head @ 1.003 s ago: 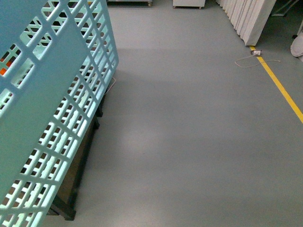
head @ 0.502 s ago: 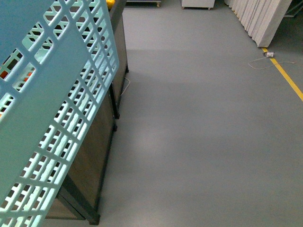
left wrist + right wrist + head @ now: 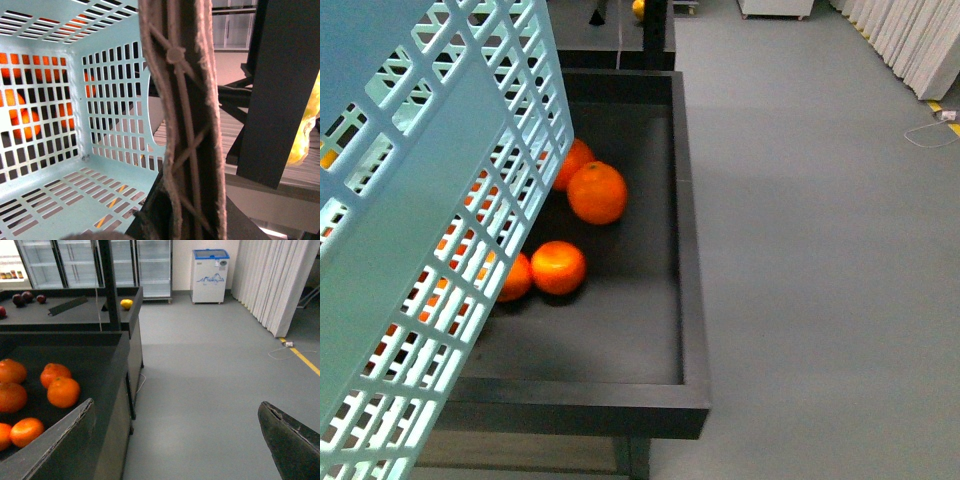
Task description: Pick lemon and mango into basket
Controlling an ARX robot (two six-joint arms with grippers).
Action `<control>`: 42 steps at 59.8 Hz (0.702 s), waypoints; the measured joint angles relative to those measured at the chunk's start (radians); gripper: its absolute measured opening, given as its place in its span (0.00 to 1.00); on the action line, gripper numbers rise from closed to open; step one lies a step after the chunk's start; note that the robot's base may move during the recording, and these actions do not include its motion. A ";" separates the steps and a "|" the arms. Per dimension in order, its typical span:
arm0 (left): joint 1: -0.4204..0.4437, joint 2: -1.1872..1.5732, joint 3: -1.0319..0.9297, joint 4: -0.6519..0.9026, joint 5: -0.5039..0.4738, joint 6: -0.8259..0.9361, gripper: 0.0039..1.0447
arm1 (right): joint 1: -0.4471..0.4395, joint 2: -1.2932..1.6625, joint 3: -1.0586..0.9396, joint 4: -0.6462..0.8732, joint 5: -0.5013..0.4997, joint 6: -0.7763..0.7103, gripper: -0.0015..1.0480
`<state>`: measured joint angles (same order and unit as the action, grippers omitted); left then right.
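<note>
The basket hangs tilted, its brown handle pinched between the dark fingers of the left gripper. A black tray of tangerines lies just past one finger of the right gripper, whose fingers are spread wide and empty. A yellow fruit, lemon or mango unclear, sits well beyond them.

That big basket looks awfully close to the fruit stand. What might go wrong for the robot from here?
The tilted basket fills the left of the front view and hides part of the tray, so it might knock the rim or the oranges. Also, the nearest fruit is all orange; a yellow fruit lies farther back on another table, so the open right gripper could grab the wrong thing.
</note>
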<state>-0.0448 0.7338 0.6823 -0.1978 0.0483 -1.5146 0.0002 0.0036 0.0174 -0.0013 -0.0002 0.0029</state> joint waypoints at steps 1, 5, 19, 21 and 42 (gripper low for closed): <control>0.000 0.000 0.000 0.000 0.000 0.001 0.05 | 0.000 0.000 0.000 0.000 0.000 0.000 0.92; 0.000 0.000 0.000 0.000 0.000 0.000 0.05 | 0.000 0.000 0.000 0.000 0.001 0.000 0.92; 0.000 0.000 0.000 0.000 0.000 0.000 0.05 | 0.000 0.000 0.000 0.000 0.000 0.001 0.92; 0.000 0.000 0.000 0.000 0.000 0.000 0.05 | 0.000 0.000 0.000 0.000 0.002 0.000 0.92; 0.000 0.000 0.000 0.000 0.001 0.000 0.05 | 0.000 0.000 0.000 0.000 0.003 0.000 0.92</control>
<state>-0.0448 0.7334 0.6823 -0.1978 0.0490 -1.5150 0.0002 0.0040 0.0174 -0.0010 0.0029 0.0025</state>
